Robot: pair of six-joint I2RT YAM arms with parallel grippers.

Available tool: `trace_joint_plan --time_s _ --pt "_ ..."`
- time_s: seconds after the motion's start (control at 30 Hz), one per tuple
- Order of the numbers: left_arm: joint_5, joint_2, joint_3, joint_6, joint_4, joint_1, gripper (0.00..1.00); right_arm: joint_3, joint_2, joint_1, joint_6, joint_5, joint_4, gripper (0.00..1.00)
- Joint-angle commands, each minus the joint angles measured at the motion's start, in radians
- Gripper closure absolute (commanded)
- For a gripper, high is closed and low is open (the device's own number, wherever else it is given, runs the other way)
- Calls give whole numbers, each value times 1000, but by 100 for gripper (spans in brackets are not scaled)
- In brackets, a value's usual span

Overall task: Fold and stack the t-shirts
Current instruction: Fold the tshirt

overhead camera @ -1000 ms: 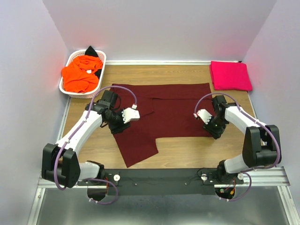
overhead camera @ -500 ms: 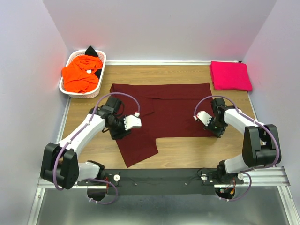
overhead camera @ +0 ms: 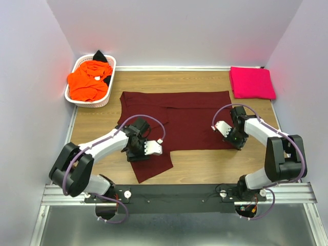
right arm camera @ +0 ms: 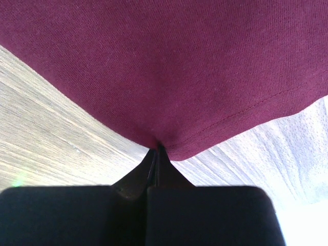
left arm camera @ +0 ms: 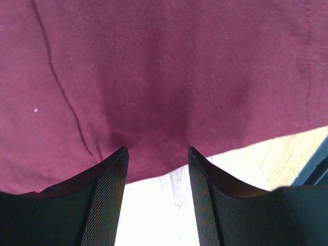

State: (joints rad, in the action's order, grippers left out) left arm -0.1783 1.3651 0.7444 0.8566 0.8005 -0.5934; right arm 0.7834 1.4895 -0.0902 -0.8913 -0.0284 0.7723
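The dark maroon t-shirt [overhead camera: 184, 115] lies spread flat in the middle of the wooden table. My left gripper [overhead camera: 137, 152] is low over its near-left flap. In the left wrist view this gripper [left arm camera: 157, 154] is open, and the cloth's edge [left arm camera: 154, 169] runs between its fingertips with nothing pinched. My right gripper [overhead camera: 237, 142] sits at the shirt's near-right corner. In the right wrist view its jaws [right arm camera: 156, 147] are shut on the maroon hem [right arm camera: 205, 138]. A bright pink t-shirt [overhead camera: 251, 82] lies folded at the back right.
A white lattice basket [overhead camera: 77, 64] at the back left holds an orange t-shirt [overhead camera: 88, 82] and a black one [overhead camera: 101, 56]. Bare wood [overhead camera: 215, 164] shows in front of the maroon shirt. Grey walls close in the left, right and back.
My left gripper slid toward the near edge, onto the shirt's lower flap. My right gripper closed on the shirt's hem at the near-right corner.
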Motion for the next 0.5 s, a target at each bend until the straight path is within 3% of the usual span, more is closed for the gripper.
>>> trace_joint_plan --time_s 0.0,0.23,0.3,0.33,0.47 --pt "65 51 16 -47 -29 -17 42 19 25 -2 6 10 -2 99" --pt "152 146 24 -79 -44 -57 44 40 28 -2 8 15 7 99" --pt "181 157 0 -88 -76 -68 56 43 28 -2 9 16 8 100" --pt "215 163 -13 -94 -89 -71 70 43 23 -2 8 15 10 99" --pt "217 123 -4 -79 -49 -72 86 51 5 -2 9 21 24 99"
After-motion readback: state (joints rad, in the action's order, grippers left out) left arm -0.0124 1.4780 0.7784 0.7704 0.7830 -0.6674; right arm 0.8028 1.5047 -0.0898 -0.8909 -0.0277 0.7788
